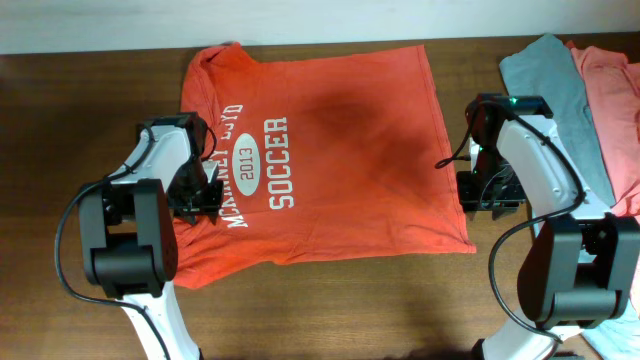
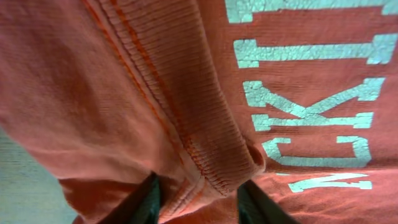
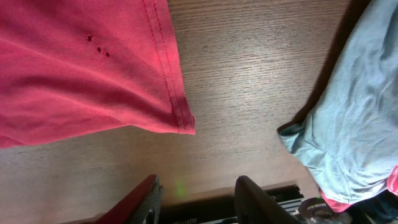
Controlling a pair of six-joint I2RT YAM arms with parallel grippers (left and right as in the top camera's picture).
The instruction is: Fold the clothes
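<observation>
First fold pending on the orange-red cotton T-shirt (image 1: 340, 150) spread flat on the brown wooden table (image 3: 249, 93): left gripper (image 2: 199, 202), jaws partly open, straddles its ribbed collar (image 2: 186, 112), right gripper (image 3: 196, 199) hangs partly open and empty beside the hem corner (image 3: 183, 121) (both need to pinch next, I'd judge).

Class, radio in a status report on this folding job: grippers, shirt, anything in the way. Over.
Left gripper open, astride orange shirt collar. Right gripper open over table, off the shirt. Orange shirt spread, unfolded. Grey shirt beside right arm.

Both arms bend inward, wrists low. The left gripper (image 2: 198, 198) has its fingers (image 2: 144, 204) partly apart; whether they pinch anything is unclear. The right gripper (image 3: 196, 194) is partly open, holding nothing.
</observation>
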